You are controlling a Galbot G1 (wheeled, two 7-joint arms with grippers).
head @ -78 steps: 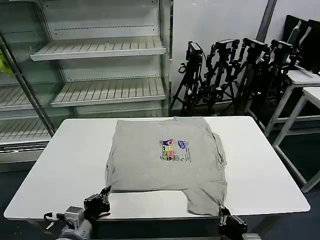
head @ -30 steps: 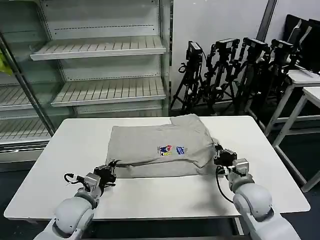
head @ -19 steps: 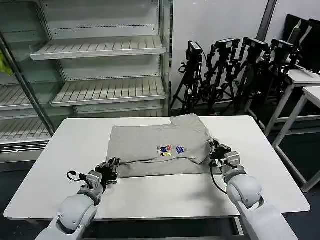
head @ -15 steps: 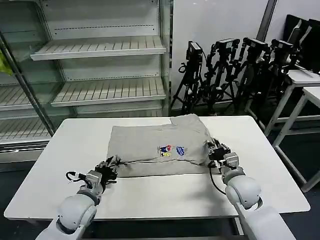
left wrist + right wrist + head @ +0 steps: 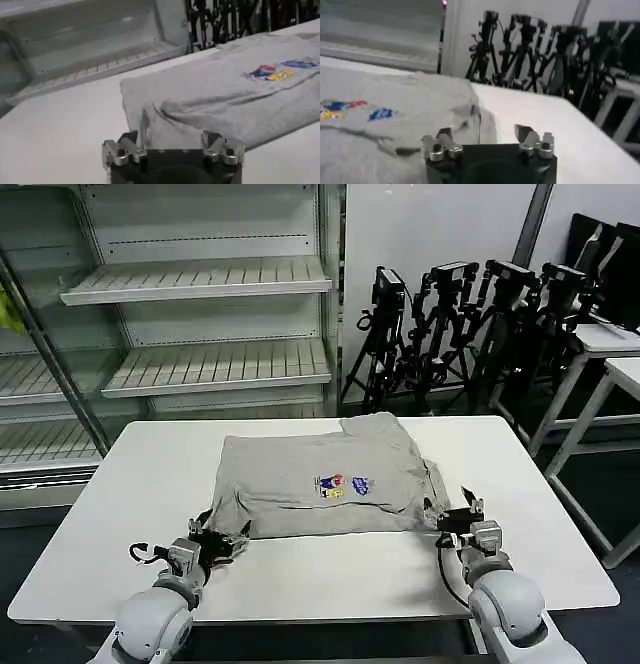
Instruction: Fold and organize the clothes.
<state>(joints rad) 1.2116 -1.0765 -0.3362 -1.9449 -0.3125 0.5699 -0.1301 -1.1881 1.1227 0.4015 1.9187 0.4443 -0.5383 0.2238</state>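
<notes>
empty shelving [image 5: 200, 314] stands behind the white table [image 5: 120, 514] on the left. the left gripper [image 5: 222, 542] sits at the near left corner of the grey t-shirt [image 5: 320, 479], fingers spread, off the cloth. the shirt lies folded mid-table, print [image 5: 343, 484] up. the right gripper [image 5: 458, 512], fingers apart, is just beside the shirt's right edge. black tripods [image 5: 470, 324] crowd behind on the right; the far sleeve is tucked under, hard to make out.
</notes>
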